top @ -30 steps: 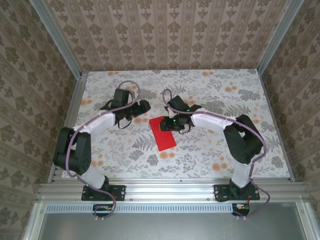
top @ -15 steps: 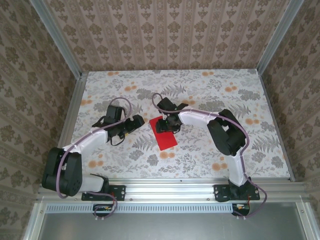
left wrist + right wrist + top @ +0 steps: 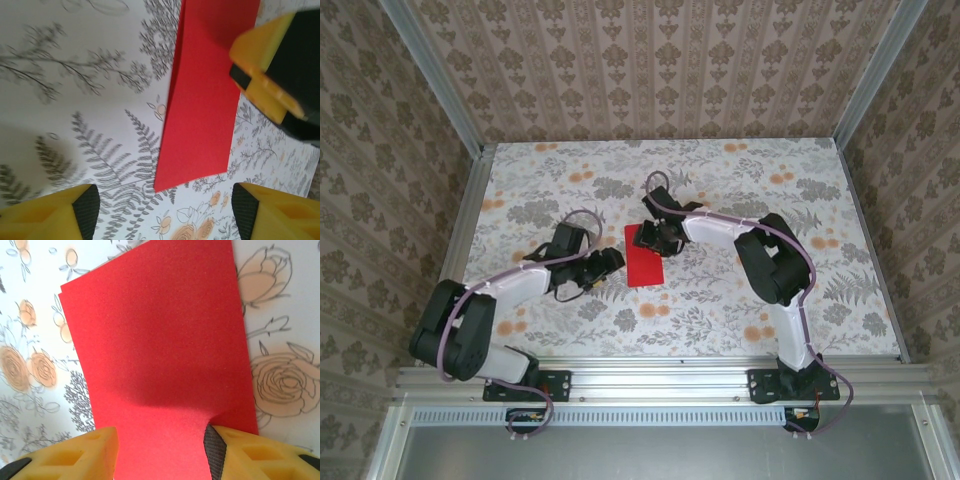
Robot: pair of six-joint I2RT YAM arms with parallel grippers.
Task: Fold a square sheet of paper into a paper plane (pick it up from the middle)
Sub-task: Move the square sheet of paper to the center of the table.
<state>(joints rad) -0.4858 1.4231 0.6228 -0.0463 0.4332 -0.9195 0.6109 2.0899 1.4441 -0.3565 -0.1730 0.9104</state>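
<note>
The square sheet of paper (image 3: 645, 258) is bright red and lies on the floral table folded into a narrow, two-layer rectangle (image 3: 160, 335). My right gripper (image 3: 656, 236) stands open over its far end (image 3: 160, 455). One black pad (image 3: 214, 452) presses down on the sheet and dents it, and nothing is pinched between the jaws. My left gripper (image 3: 611, 264) is open just left of the sheet's near corner. In the left wrist view the sheet (image 3: 200, 105) lies flat ahead of the left gripper (image 3: 165, 215), whose fingers are spread wide on either side.
The floral tablecloth (image 3: 720, 310) covers the table, with metal rails (image 3: 650, 375) along the near edge and at the sides. Patterned walls close in the back and both sides. A yellow finger of the right gripper (image 3: 265, 75) overlaps the sheet in the left wrist view.
The left gripper moved toward the table's near edge, to the sheet's near-left corner. The right gripper shifted toward the sheet's far end. The sheet now lies straighter and a little farther back.
</note>
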